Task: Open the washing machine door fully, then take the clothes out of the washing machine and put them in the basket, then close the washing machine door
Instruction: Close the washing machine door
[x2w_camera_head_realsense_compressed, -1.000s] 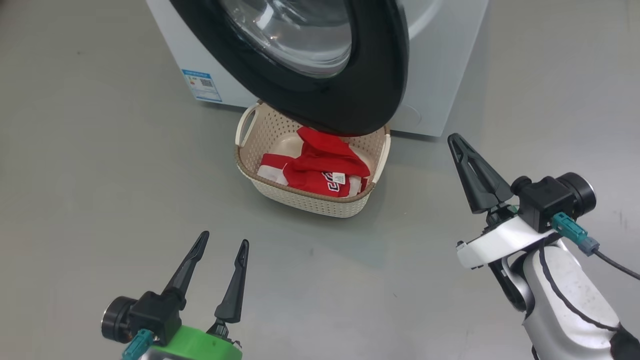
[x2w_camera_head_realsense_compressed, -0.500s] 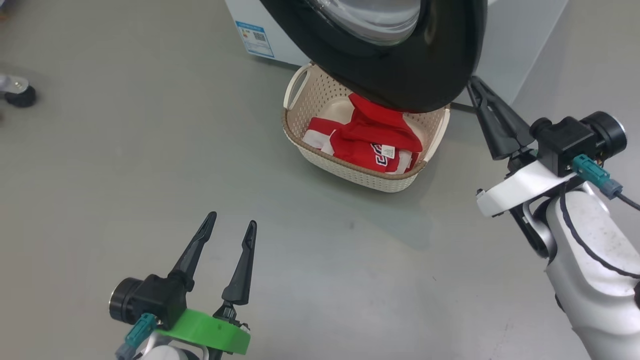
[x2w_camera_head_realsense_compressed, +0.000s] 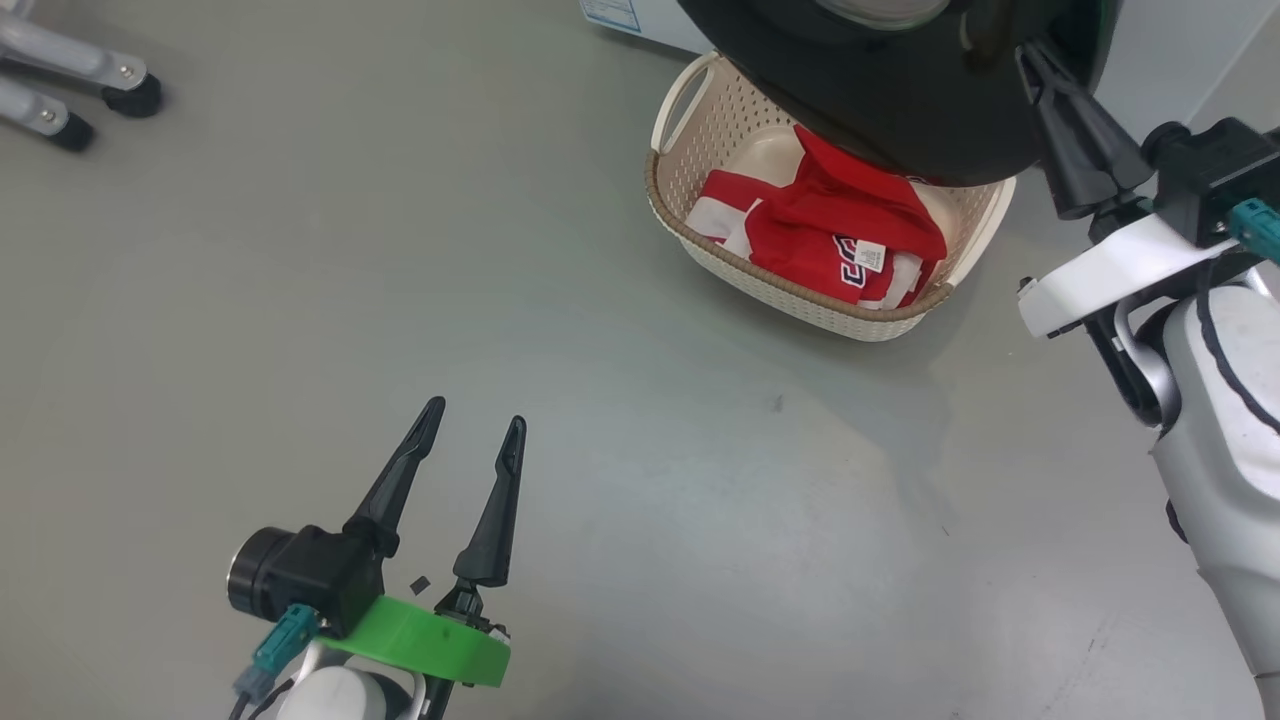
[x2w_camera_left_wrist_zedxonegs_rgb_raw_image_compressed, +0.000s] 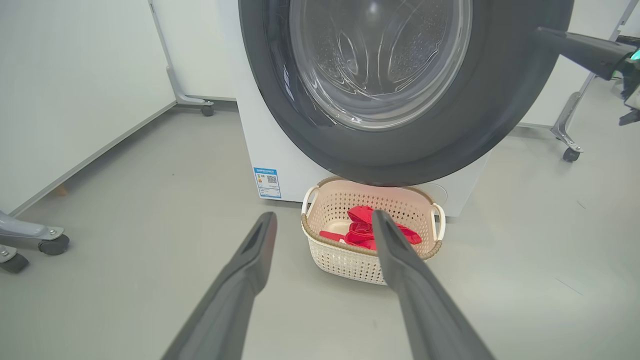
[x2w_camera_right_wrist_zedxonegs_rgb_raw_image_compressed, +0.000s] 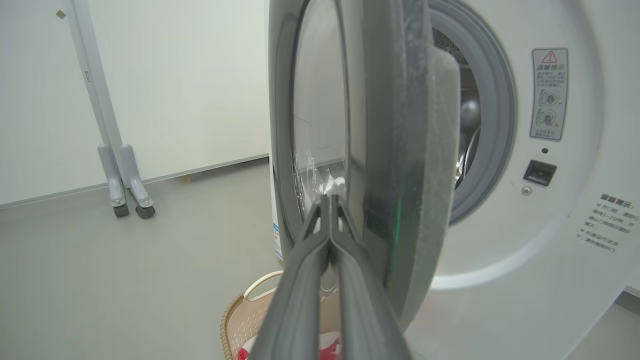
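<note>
Head view: the left claw (x2w_camera_head_realsense_compressed: 476, 412) hangs over the bare grey floor (x2w_camera_head_realsense_compressed: 640, 480) at the near left, its two fingers spread apart and holding nothing. At the far right, the right claw (x2w_camera_head_realsense_compressed: 1030, 55) has its fingers pressed together and empty, with the tip at the black rim of the washing machine door (x2w_camera_head_realsense_compressed: 900, 110). Whether it touches the rim cannot be told. The door stands out over the far side of the basket (x2w_camera_head_realsense_compressed: 800, 300). The basket sits on the floor with the red-and-white clothes (x2w_camera_head_realsense_compressed: 830, 235) heaped inside. Wheeled stand legs (x2w_camera_head_realsense_compressed: 70, 85) show at the far left.

Left wrist view: between the parted fingers lies the basket. It is just in front of the white washing machine (x2w_camera_left_wrist_zedxonegs_rgb_raw_image_compressed: 257, 135), under the door's lower rim. The right claw's dark tip comes in from the right, against the rim's right edge.

Right wrist view: the closed fingers point at the door's outer face near its edge. The door is seen edge-on and swung partly away from the grey-gasketed opening (x2w_camera_right_wrist_zedxonegs_rgb_raw_image_compressed: 492, 115). The basket is below.
</note>
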